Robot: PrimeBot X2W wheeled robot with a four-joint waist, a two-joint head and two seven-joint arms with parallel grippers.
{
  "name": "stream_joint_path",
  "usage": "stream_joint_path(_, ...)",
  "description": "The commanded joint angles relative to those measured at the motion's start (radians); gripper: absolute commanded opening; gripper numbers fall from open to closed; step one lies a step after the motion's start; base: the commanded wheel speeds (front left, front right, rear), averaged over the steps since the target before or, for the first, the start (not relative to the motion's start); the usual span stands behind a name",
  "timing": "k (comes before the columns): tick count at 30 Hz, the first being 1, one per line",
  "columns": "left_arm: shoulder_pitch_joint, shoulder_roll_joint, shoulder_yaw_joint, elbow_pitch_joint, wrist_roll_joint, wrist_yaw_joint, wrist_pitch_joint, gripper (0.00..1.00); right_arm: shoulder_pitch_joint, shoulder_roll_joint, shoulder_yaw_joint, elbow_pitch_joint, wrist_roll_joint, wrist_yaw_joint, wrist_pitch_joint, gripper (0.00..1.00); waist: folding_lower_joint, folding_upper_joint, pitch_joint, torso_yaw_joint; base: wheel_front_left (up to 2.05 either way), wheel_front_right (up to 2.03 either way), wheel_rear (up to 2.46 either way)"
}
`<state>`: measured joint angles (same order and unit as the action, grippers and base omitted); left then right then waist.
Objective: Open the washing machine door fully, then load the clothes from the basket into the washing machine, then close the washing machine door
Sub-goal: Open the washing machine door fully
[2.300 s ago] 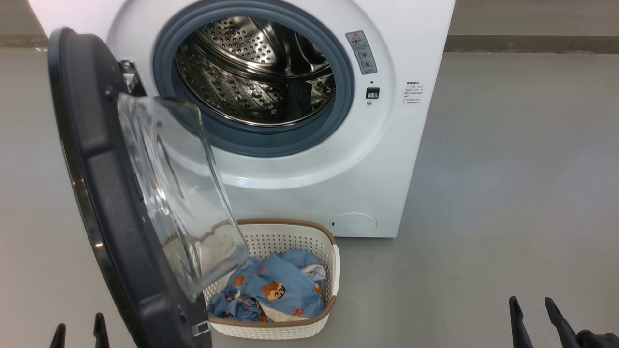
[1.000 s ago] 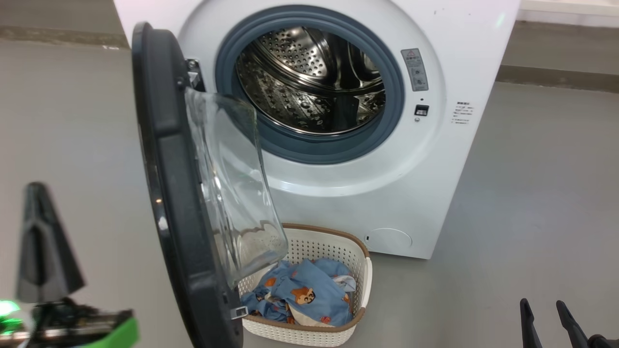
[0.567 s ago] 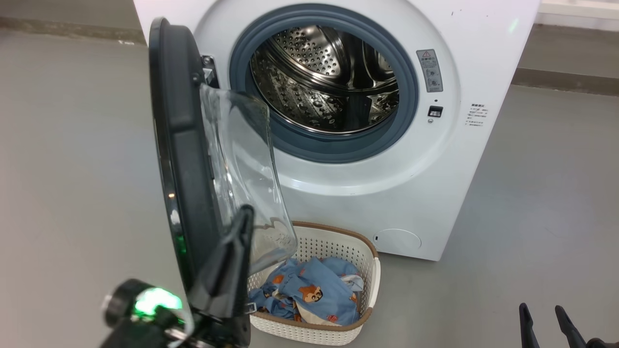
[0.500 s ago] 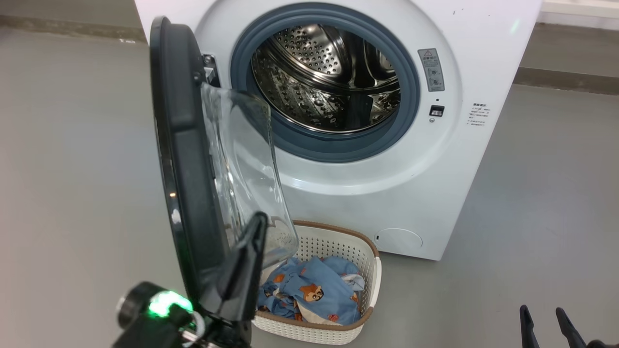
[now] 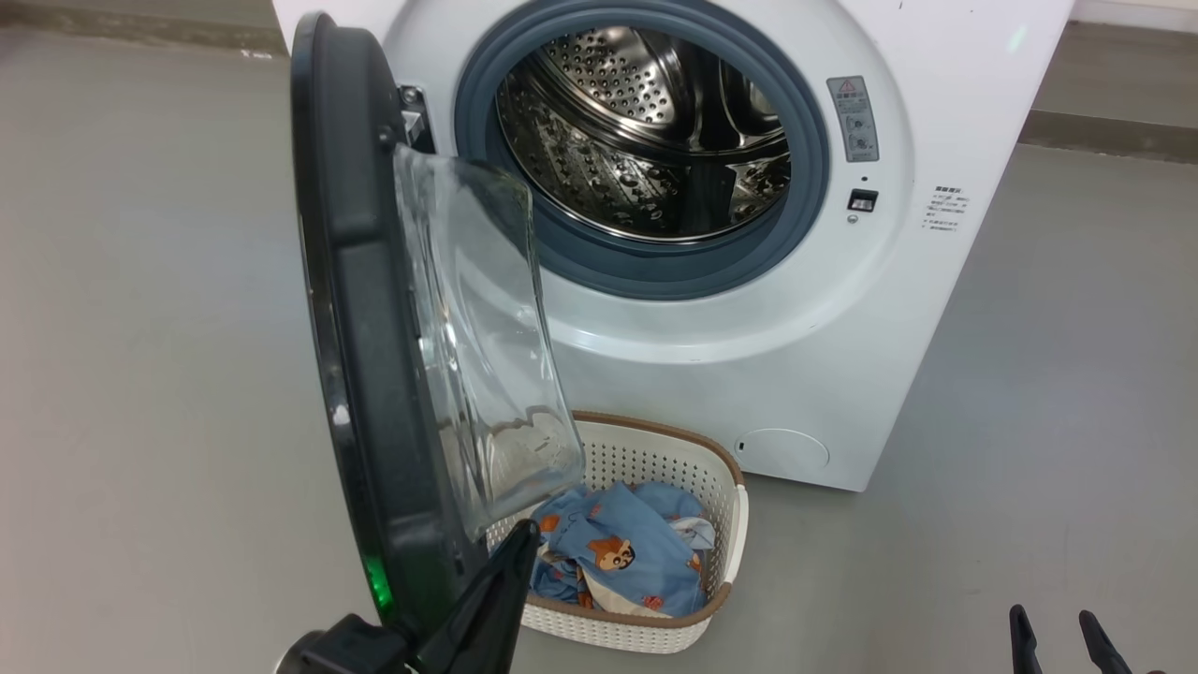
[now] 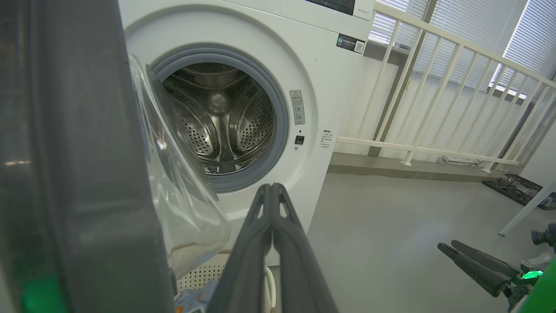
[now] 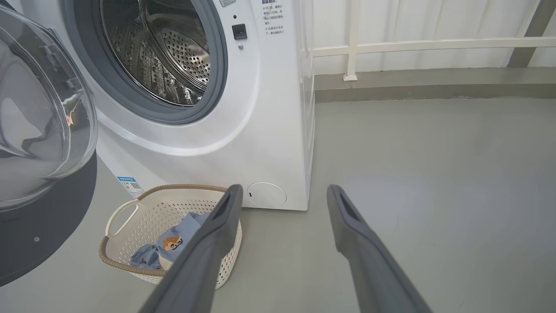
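left fingers (image 5: 491,604) together beside door (image 5: 360,300)

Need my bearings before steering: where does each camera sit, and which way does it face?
Head view: high, looking down at big white front-loading washing machine, black-rimmed round glass door, cream perforated basket; left gripper, right gripper along bottom.
Left wrist view: beside door, facing perforated steel drum; left gripper shut.
Right wrist view: low, facing washing machine and basket; right gripper open.
Shared: all three show the drum.
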<state>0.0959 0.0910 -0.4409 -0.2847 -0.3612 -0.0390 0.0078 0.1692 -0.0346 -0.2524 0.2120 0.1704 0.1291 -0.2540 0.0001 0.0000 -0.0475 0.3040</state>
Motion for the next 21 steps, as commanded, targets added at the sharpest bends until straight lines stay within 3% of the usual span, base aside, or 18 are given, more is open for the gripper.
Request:
stream_joint_path(1,-0.03,-0.001,0.036,-0.017,0.003,0.005,0.001,0.0,-0.017,-0.016,0.019,-0.018,0.004,0.002,-0.008,1.0,-0.0001,0.0,0.002,0.003,0.0,0.0,0.0)
stream_joint_path(21,-0.087,-0.016,0.059,0.065,0.028,0.103,-0.013,0.0,-0.023,-0.016,0.046,-0.011,0.008,0.002,-0.008,1.0,-0.0001,0.0,0.027,0.064,0.0,0.0,0.0)
